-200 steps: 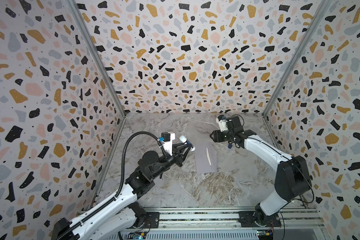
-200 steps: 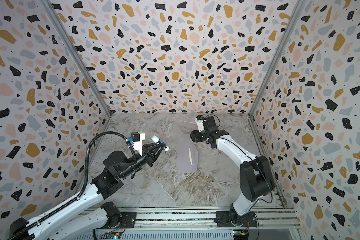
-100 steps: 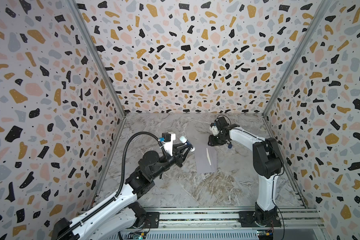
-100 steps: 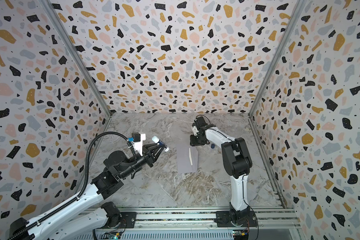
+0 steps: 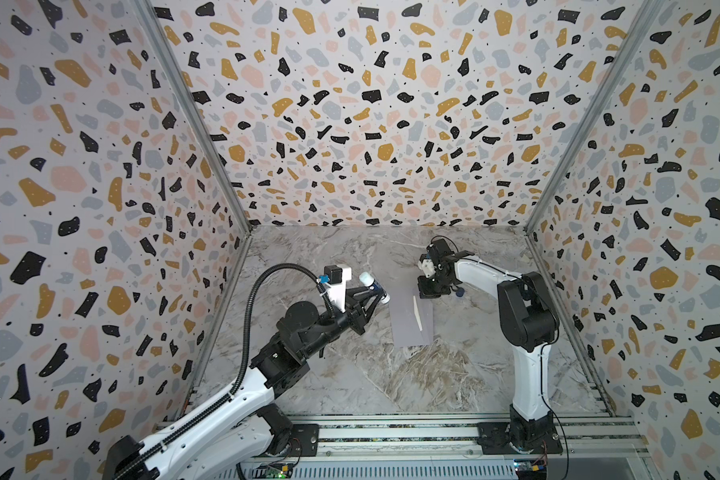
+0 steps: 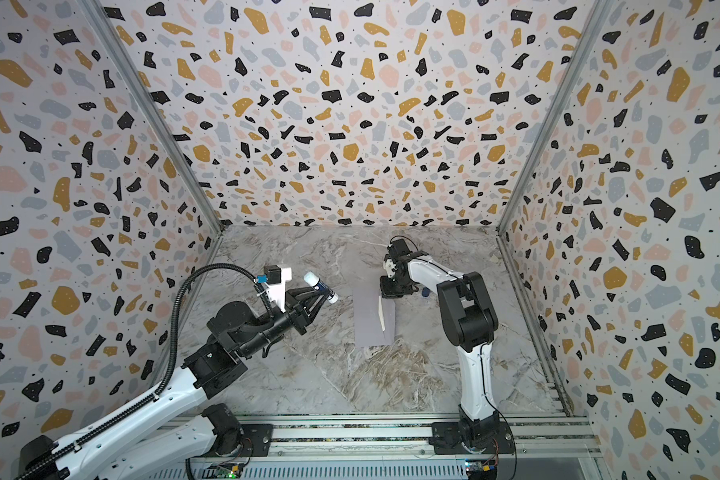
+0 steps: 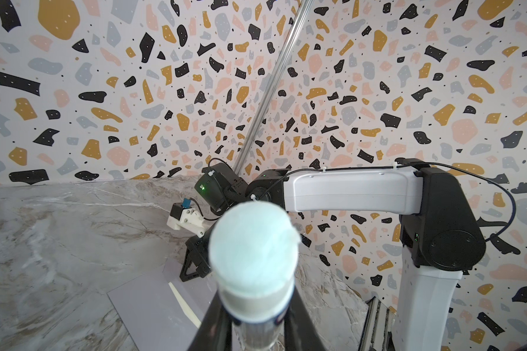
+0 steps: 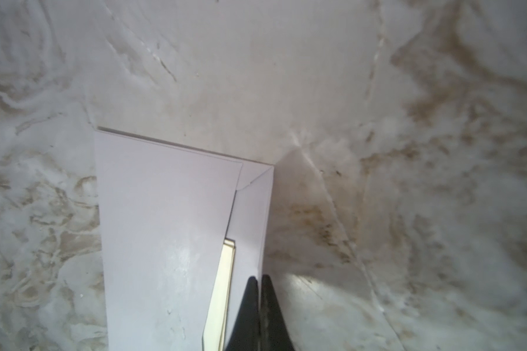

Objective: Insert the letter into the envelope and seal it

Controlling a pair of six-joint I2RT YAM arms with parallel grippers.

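The pale grey-lavender envelope (image 5: pixel 408 320) (image 6: pixel 371 320) lies flat in the middle of the marble table. A thin tan strip of the letter (image 5: pixel 417 313) (image 8: pixel 222 288) shows in the gap beside the flap; the rest of it is hidden inside. My right gripper (image 5: pixel 427 294) (image 8: pixel 258 278) points down with its jaws shut, tips on the envelope's (image 8: pixel 159 228) far right edge. Whether paper is pinched does not show. My left gripper (image 5: pixel 377 291) (image 7: pixel 256 307) hovers left of the envelope's far end, shut on a white tube (image 7: pixel 253 249) with a pale green sponge tip.
Terrazzo-patterned walls (image 5: pixel 371 124) close in the table (image 5: pixel 350 374) on the left, back and right. A metal rail (image 5: pixel 391 432) carrying both arm bases runs along the front edge. The right arm's upright black elbow (image 5: pixel 524 311) stands right of the envelope.
The right arm has folded upright over its base. Its gripper has come down to the envelope's far edge and shut. The left arm and its tube have stayed still.
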